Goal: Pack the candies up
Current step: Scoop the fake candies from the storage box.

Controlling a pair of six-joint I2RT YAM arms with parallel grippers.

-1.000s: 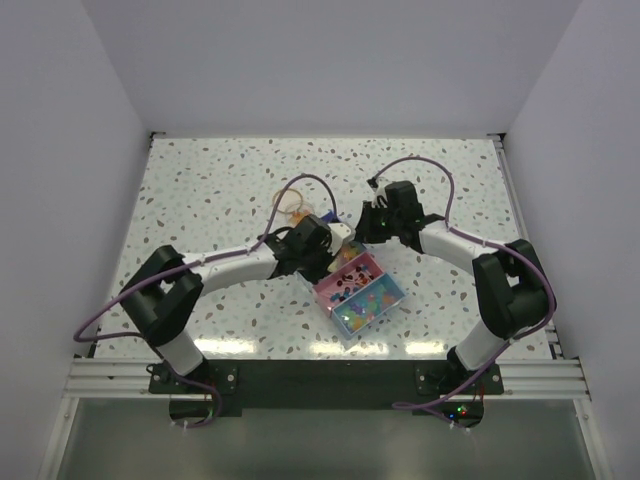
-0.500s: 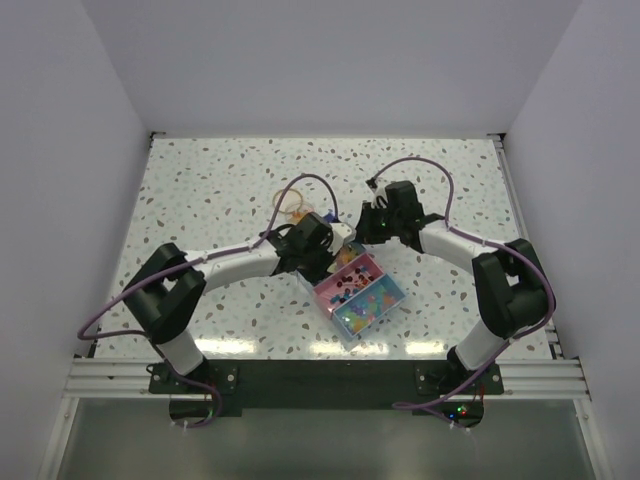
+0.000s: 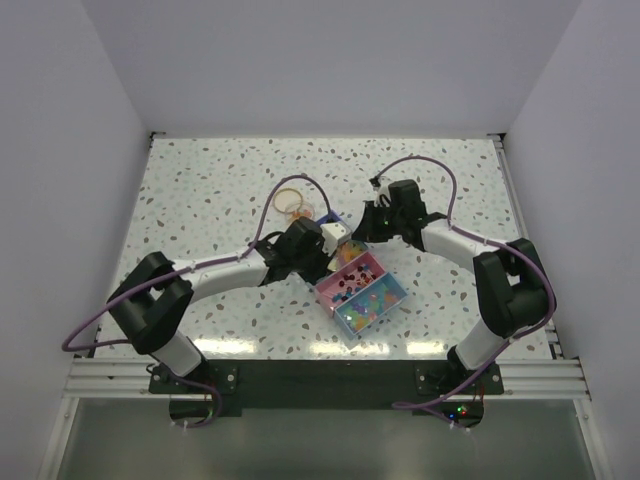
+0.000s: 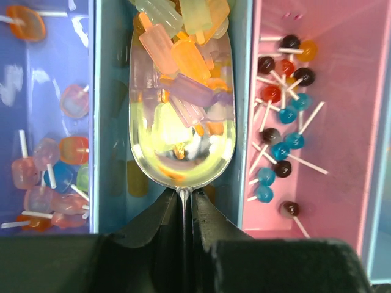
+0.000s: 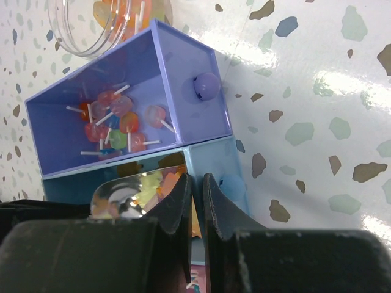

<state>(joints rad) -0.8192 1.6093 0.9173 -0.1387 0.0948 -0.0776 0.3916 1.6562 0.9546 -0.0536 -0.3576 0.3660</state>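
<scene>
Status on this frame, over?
Left gripper shut on scoop, loaded with candies, over light blue compartment. Right gripper shut, at that compartment's edge. Nothing blocking.

We see the candies heaped as pastel ice-lolly shapes in a scoop between the light-blue compartment's walls. Round stick ones lie scattered in the pink compartment, translucent squarish ones in the purple compartment.

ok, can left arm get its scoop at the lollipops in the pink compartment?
Probably yes: the left gripper holds the scoop over the adjacent blue compartment, the pink compartment is open-topped, only a wall between. But the scoop carries candies.
</scene>
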